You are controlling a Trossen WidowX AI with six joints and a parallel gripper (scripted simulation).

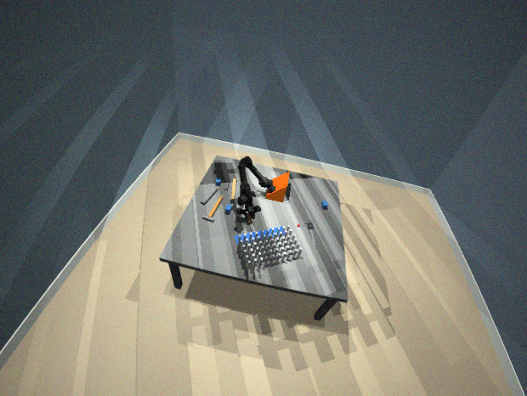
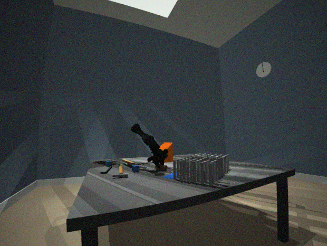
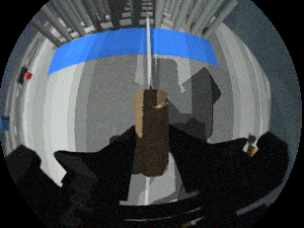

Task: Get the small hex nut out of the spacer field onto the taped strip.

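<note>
My gripper (image 1: pixel 249 216) (image 2: pixel 161 166) (image 3: pixel 151 126) is shut on the wooden handle (image 3: pixel 152 110) of a tool, low over the table in front of the spacers. The tool's thin metal rod (image 3: pixel 149 58) points away from the hand, crosses over the taped strip in the wrist view, and its far end shows against the front spacers. Whether it touches any is unclear. The metal spacers (image 1: pixel 269 249) (image 2: pixel 200 170) (image 3: pixel 70 20) stand upright in rows. The blue taped strip (image 1: pixel 237 239) (image 2: pixel 169 176) (image 3: pixel 99 49) runs along their front. The hex nut cannot be made out.
A hammer (image 1: pixel 216 206) (image 2: pixel 121 169), a black stick (image 1: pixel 209 196) (image 2: pixel 106 170), a yellow bar (image 1: pixel 234 189) and blue blocks (image 1: pixel 229 208) (image 1: pixel 218 182) lie to one side. An orange panel (image 1: pixel 279 189) (image 2: pixel 168 153) stands near the arm. Beyond the spacers' other side are a red bit (image 1: pixel 298 225), a dark-headed tool (image 1: pixel 309 225) and a blue block (image 1: pixel 324 205).
</note>
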